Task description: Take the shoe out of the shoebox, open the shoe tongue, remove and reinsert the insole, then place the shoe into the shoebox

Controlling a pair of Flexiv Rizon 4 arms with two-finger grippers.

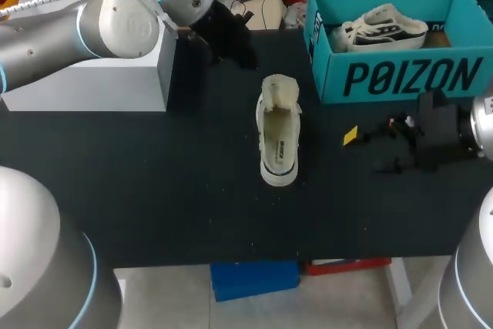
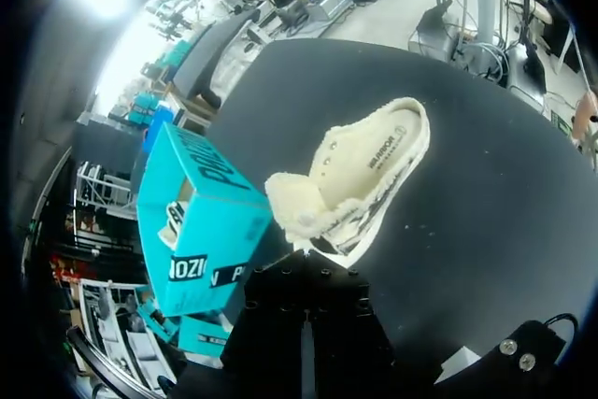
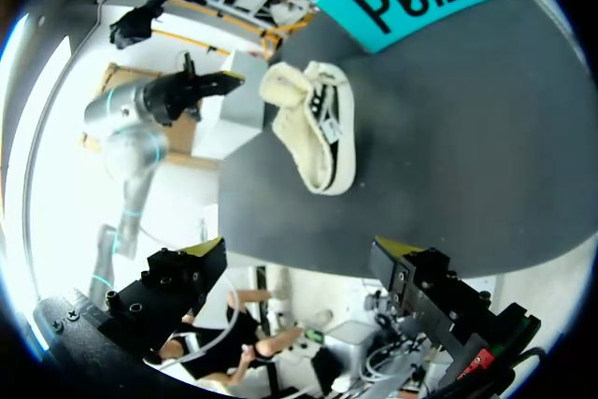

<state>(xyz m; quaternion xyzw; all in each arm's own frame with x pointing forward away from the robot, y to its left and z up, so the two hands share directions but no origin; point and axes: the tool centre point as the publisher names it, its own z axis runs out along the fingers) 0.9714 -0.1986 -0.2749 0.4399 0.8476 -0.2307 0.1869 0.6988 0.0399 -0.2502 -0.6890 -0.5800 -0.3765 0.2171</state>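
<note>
Shoe (image 1: 278, 132) lay mid-frame on the table (image 1: 154, 190), outside the upper-right shoebox (image 1: 400, 75) (second shoe (image 1: 381, 28) inside). Right gripper (image 3: 301, 249) gaped wide, empty; left gripper (image 1: 231, 36), state unclear.

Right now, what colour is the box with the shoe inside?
The shoebox is teal with black letters, clearest in the head view.

Cream shoe (image 1: 279, 132) (black stripes), teal shoebox (image 1: 400, 75), black table (image 1: 154, 190)
</note>
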